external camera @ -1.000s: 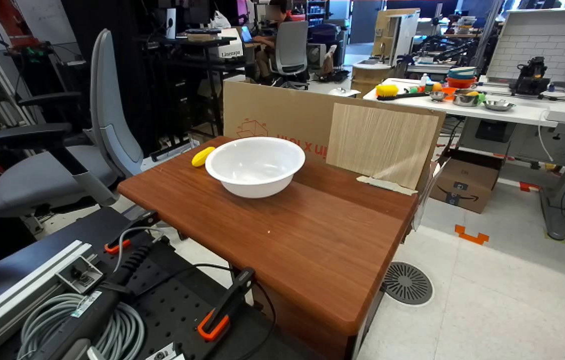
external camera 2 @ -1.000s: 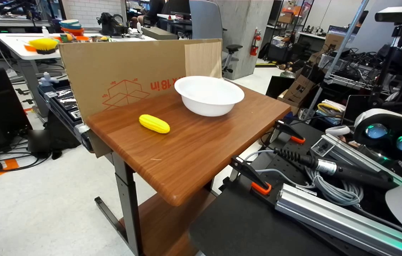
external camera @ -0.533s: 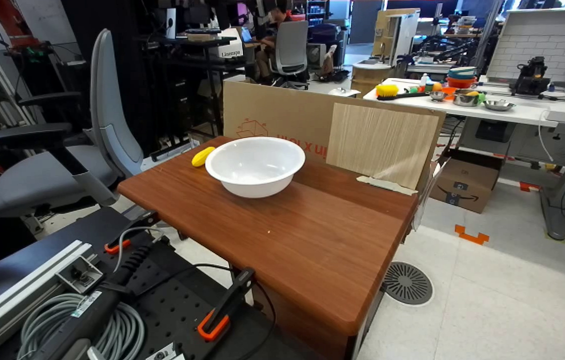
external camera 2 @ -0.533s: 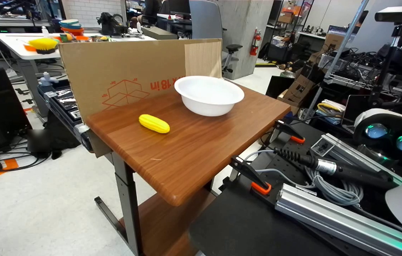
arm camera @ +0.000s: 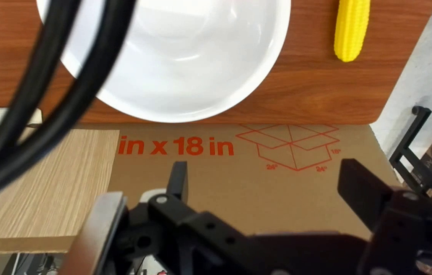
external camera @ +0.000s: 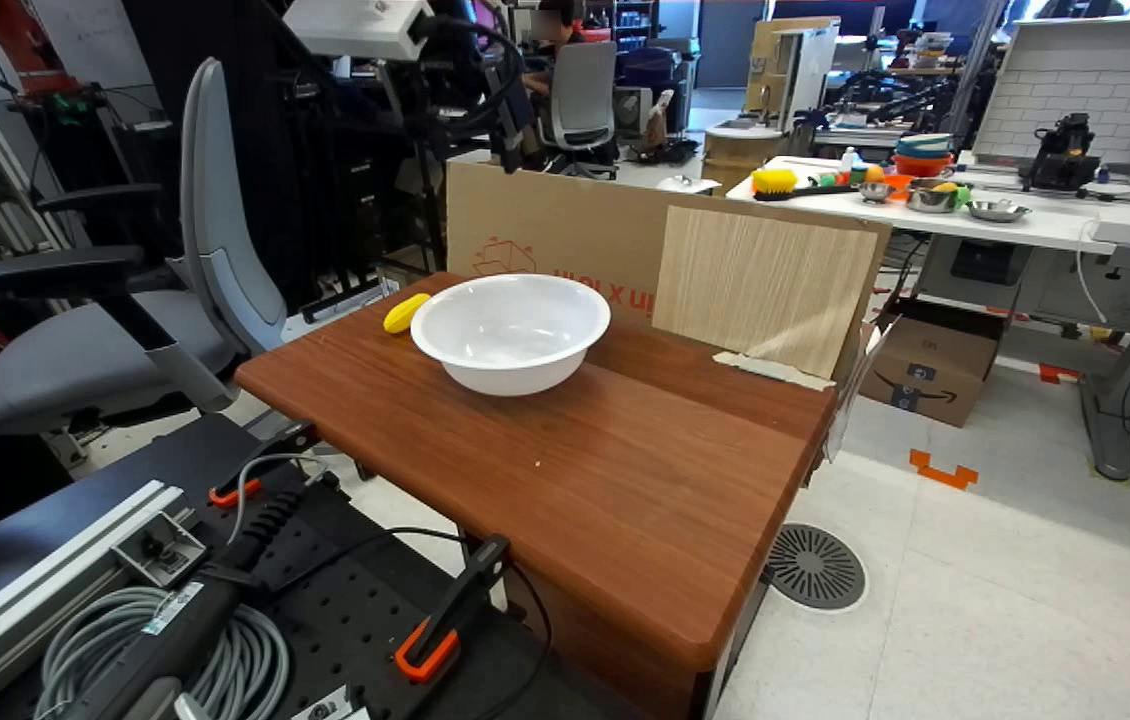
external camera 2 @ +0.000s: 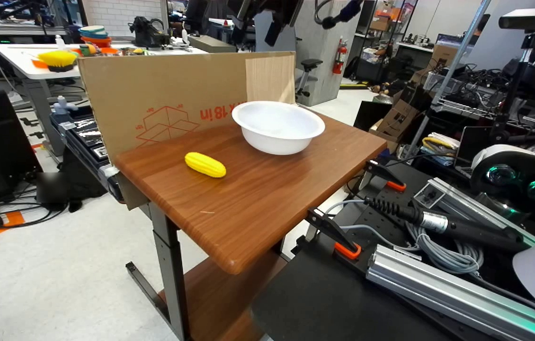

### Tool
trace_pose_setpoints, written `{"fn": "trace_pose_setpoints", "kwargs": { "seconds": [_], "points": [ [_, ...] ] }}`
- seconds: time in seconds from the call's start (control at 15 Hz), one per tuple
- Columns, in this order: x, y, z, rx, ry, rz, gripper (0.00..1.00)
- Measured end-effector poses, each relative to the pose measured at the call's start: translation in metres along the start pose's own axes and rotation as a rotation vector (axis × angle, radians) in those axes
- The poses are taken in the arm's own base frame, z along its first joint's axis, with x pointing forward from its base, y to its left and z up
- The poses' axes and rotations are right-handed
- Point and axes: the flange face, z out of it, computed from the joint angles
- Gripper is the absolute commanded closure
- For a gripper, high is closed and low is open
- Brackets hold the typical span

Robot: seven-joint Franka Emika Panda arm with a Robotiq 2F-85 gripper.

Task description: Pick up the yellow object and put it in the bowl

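Gripper [arm camera: 267, 185] spread wide, empty, higher than bowl [external camera 2: 274, 143]; seems pointed downward, though partly cropped.

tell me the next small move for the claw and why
I'd probably shift the open claw toward the yellow corn: it lies on the table beside the white bowl, while the wrist view shows cardboard between the claw's jaws.

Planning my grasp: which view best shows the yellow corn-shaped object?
An exterior view, showing the yellow corn-shaped object whole; in an exterior view, the round white bowl partly hides it; the wrist view crops one end.
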Motion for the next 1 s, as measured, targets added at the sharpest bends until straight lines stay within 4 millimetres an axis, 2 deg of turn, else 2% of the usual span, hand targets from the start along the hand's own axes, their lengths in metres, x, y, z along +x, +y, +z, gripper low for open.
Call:
{"fn": "trace_pose_setpoints", "kwargs": {
  "seconds": [0.2, 0.53, 1.0],
  "points": [
    [-0.021, -0.019, 0.022, -0.002, -0.024, -0.025, 0.0],
    [-0.05, -0.053, 0.037, 0.001, -0.06, -0.129, 0.0],
    [-0.069, -0.063, 0.057, -0.034, -0.092, -0.255, 0.0]
  ]
}}
